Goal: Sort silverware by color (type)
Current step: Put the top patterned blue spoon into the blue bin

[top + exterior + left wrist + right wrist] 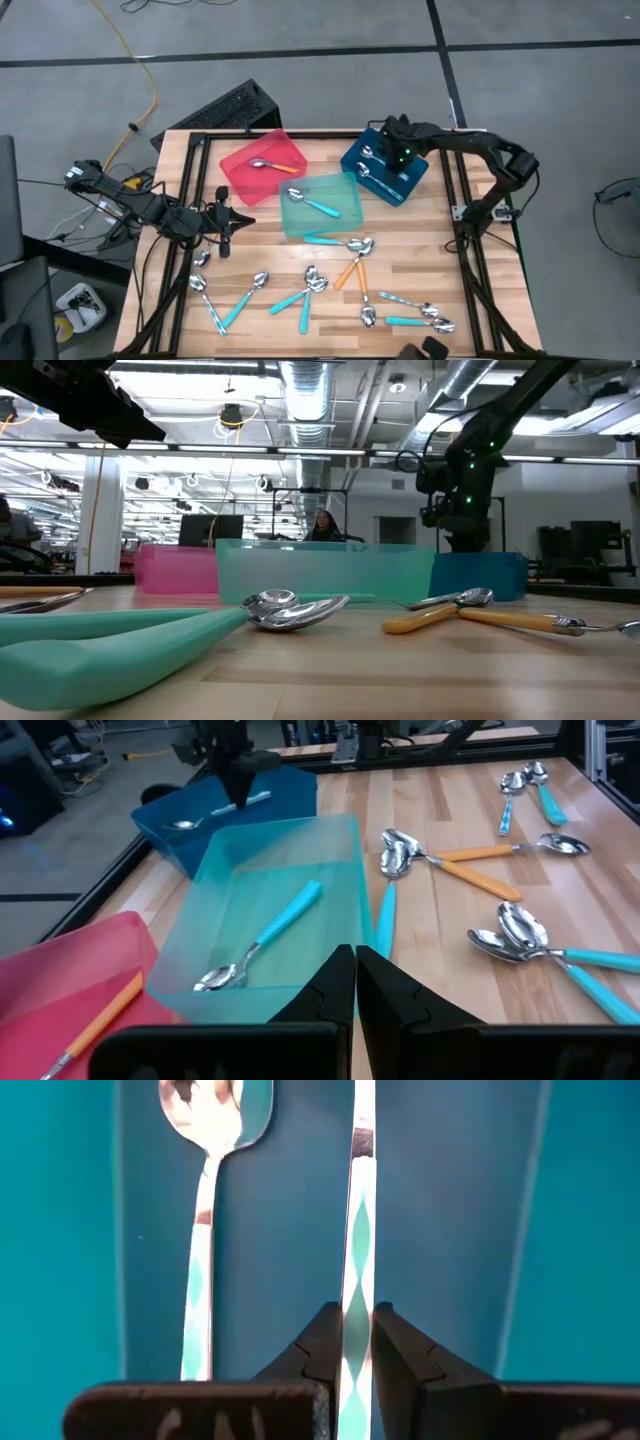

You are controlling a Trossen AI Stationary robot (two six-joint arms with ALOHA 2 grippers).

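Right gripper (356,1342): poised over the blue tray (395,180) at the far right of the table, pointing down, fingers pinched on the handle of a pale blue spoon (358,1230).
Second pale spoon (205,1190): lies in the same tray, just beside the held one.
Left gripper (355,982): raised over the table's left side, fingers closed and empty, facing the trays.
Loose spoons (355,262): orange and teal ones scattered along the near edge.
Teal tray (345,210): middle, holds one teal spoon (265,935).
Red tray (240,178): far left, holds one orange spoon (272,165).
Beyond the table: a person (325,525) sits in the room.
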